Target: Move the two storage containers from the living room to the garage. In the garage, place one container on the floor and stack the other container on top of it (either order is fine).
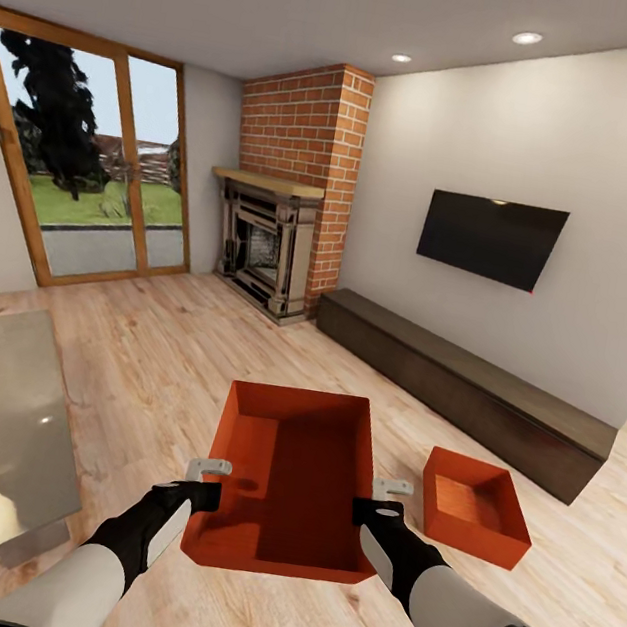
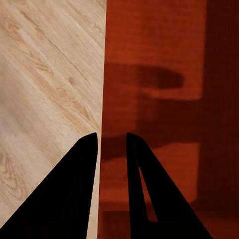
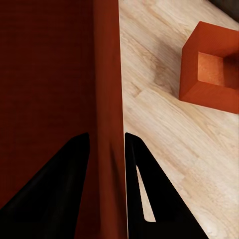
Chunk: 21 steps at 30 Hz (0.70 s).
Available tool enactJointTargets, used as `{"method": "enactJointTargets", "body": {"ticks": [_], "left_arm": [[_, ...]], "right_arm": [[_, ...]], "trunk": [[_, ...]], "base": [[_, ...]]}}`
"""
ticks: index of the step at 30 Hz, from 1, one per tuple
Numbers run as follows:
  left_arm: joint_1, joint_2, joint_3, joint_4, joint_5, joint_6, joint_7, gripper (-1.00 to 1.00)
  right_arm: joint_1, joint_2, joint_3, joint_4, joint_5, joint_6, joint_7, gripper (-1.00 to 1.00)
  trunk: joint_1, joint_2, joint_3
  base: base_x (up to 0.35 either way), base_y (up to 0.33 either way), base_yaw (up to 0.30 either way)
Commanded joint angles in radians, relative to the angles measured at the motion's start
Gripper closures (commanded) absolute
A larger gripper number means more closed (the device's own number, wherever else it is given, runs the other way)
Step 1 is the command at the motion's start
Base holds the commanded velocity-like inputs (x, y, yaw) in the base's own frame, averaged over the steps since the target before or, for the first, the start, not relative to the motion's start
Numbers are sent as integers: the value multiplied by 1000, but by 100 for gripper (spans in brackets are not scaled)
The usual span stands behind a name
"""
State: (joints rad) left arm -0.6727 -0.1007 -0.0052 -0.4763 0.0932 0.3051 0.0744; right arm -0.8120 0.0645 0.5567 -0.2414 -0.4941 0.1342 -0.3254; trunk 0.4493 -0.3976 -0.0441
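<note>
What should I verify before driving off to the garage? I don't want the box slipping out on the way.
1. Left gripper straddles the held container's wall: ok.
2. Right gripper straddles the opposite wall: ok.
3. Clamp force firm: cannot tell.
4. Held container lifted clear of the wood floor: looks ok, its shadow lies apart.
5. Second container on the floor to the right, apart from the held one: ok, mind it when turning.
6. Route to garage: cannot tell.
</note>
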Motion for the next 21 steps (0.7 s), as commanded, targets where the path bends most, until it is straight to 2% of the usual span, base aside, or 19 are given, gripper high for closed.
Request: {"method": "enactJointTargets", "body": {"ticks": [1,21], "left_arm": [[-1,1,2,-4,-20,8,19,100],[-1,1,2,-4,-20,8,19,100]], "right_arm": [[-1,-3,11,1,2,8,-15,100],[-1,-3,11,1,2,9,-14,100]], "trunk": [[1,-2,-2],[1,-2,-2]], "base": [[0,0,0],[0,0,0]]}}
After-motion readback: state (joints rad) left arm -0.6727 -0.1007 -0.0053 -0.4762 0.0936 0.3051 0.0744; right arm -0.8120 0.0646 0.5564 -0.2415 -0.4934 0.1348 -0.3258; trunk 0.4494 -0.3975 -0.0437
